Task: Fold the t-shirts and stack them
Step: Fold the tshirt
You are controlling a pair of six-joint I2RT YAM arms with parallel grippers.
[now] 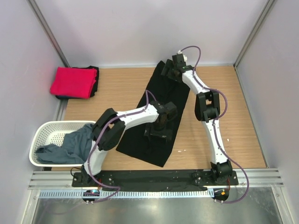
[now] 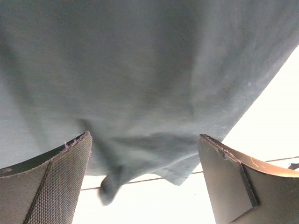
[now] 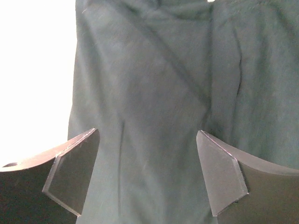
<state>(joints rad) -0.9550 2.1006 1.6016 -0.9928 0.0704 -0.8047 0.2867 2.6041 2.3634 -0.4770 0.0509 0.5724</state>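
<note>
Status: task partly done.

1. Red tee [image 1: 73, 82]: folded, lying at the far-left corner of the table [image 1: 121, 88], on top of a dark cloth [image 1: 95, 77] that shows past its right edge. I judge this to be the stack, though I cannot tell what the dark piece is.
2. Black tee [image 1: 161, 100]: spread as a long, narrow strip, running at a slant from the middle of the far edge toward the middle of the near edge. It looks folded lengthwise only. I judge the cross folds and the move to the stack are still to do.
3. Grey tee [image 1: 70, 147]: unfolded, lying in a heap inside the basket [image 1: 44, 133], which sits off the near-left corner. Not yet started.

Left gripper [image 2: 145, 137]: jaws spread, over the near part of the black tee, near its hem, pinching nothing.

Right gripper [image 3: 147, 133]: jaws spread, over the far end of the same tee, pinching nothing.

Remaining, in my judgement: grasp both ends of the strip, finish its fold, stack it, then fold and stack the grey tee.
</note>
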